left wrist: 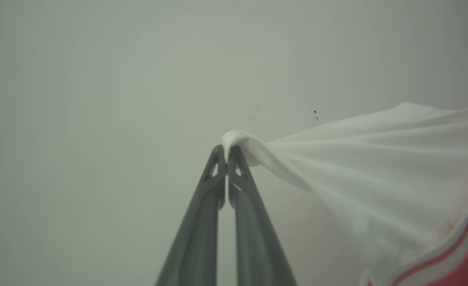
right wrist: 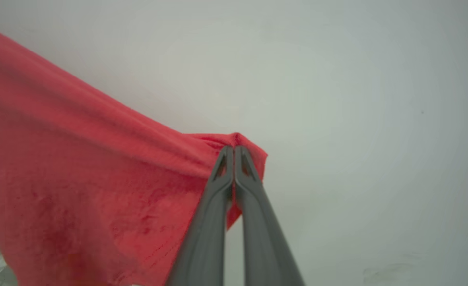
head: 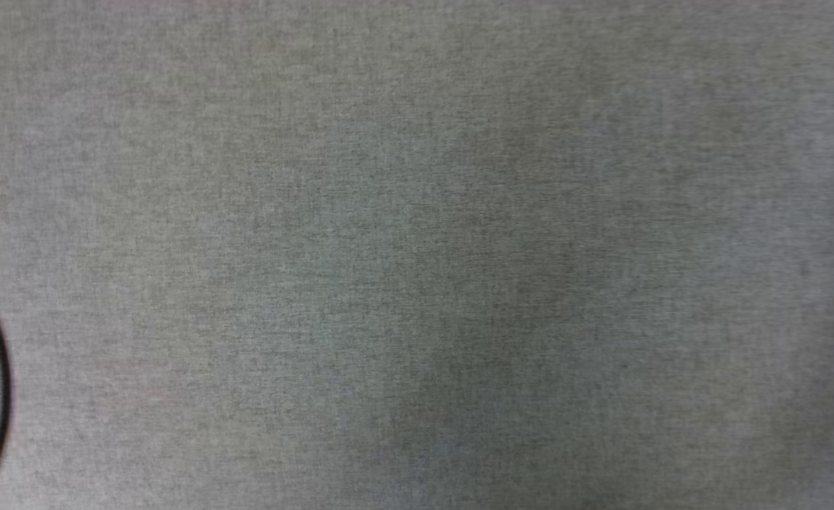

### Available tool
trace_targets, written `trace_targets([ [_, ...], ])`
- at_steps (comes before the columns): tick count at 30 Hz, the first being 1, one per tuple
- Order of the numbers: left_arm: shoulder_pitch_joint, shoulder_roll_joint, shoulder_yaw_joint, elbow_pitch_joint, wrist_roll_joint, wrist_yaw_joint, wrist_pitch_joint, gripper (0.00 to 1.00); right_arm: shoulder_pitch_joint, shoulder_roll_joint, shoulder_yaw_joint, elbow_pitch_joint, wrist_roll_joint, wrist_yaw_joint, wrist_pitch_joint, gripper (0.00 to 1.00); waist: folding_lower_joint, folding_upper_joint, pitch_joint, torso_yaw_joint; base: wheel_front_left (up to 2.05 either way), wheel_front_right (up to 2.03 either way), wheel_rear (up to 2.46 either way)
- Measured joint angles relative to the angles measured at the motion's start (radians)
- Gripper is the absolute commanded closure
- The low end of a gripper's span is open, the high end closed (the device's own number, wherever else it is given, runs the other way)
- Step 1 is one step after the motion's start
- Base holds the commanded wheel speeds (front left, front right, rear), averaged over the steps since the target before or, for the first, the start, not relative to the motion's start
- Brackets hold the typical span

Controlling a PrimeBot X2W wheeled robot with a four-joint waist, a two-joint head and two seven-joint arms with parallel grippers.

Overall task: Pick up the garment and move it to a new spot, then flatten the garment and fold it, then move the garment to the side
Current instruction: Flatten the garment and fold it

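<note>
Between your left hand (left wrist: 226,153) and right hand (right wrist: 234,153), each pinching cloth, the garment (right wrist: 78,167) hangs spread: white sleeve (left wrist: 337,159) at the left, red edge (right wrist: 218,141) at the right, long axis running hand to hand.

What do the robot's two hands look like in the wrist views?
The left hand and the right hand look alike: two long, plain, dark grey fingers, broad at the base, narrowing to the tip, each with a small triangular opening near the tip.
</note>
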Motion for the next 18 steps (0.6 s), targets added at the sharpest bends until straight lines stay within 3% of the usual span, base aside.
trace_targets([
  [8,0.120,-0.074,-0.005,0.106,-0.034,-0.003,-0.052,1.00,-0.046,0.059,-0.030,0.196,-0.112,0.000,-0.172,1.00,0.0000,0.0000,0.034,0.043,0.00,0.00,0.00],
  [18,0.590,-0.175,0.109,-0.110,-0.058,0.001,-0.053,1.00,0.125,0.098,-0.023,0.338,-0.105,-0.001,-0.337,1.00,-0.0001,0.0000,-0.010,0.090,0.00,0.00,0.00],
])
